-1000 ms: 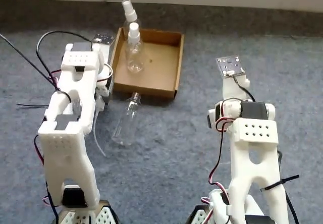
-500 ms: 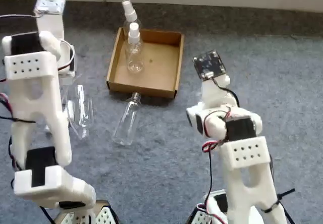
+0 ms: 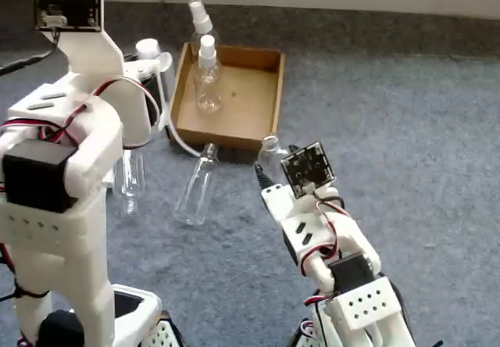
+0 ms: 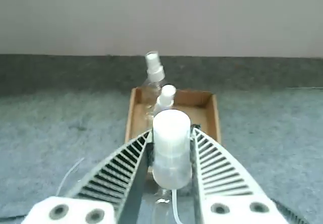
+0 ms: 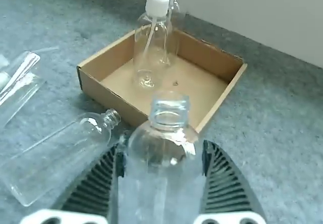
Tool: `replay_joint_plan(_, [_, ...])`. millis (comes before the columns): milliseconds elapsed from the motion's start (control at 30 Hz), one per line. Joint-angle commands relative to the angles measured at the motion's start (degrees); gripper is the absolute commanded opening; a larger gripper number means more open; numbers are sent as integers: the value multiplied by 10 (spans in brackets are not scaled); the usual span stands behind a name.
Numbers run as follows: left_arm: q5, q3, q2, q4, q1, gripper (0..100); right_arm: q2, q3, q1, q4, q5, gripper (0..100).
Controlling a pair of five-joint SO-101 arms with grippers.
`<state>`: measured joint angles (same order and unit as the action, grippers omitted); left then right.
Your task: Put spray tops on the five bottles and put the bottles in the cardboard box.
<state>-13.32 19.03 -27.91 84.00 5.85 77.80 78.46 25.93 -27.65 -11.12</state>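
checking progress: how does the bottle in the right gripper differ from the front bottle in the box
The bottle in the right gripper has an open neck; the front bottle in the cardboard box wears a white spray top. The gripper's bottle is clamped outside the box; the front bottle stands free inside. Both are clear and alike in shape.

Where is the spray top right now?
The spray top is clamped in the left gripper, held up just left of the cardboard box in the high view.
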Motion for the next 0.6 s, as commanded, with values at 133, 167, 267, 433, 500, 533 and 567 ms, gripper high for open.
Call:
replay_joint_plan(133, [-13, 21, -16, -92, 131, 91, 194, 87, 17, 17, 5, 4])
replay_joint_plan(167, [-13, 19, -15, -104, 138, 91, 222, 102, 23, 17, 5, 4])
replay_joint_plan(267, [-13, 19, -15, -123, 157, 91, 282, 140, 38, 16, 0, 4])
replay_joint_plan(433, [-11, 18, -15, -126, 170, 91, 269, 162, 41, 17, -22, 4])
replay_joint_plan(500, [-11, 18, -15, -125, 170, 91, 274, 162, 41, 17, -22, 4])
replay_joint_plan(533, [-10, 17, -15, -125, 170, 91, 274, 162, 41, 17, -22, 4])
replay_joint_plan(567, [-10, 14, -15, -125, 170, 91, 275, 162, 41, 17, -22, 4])
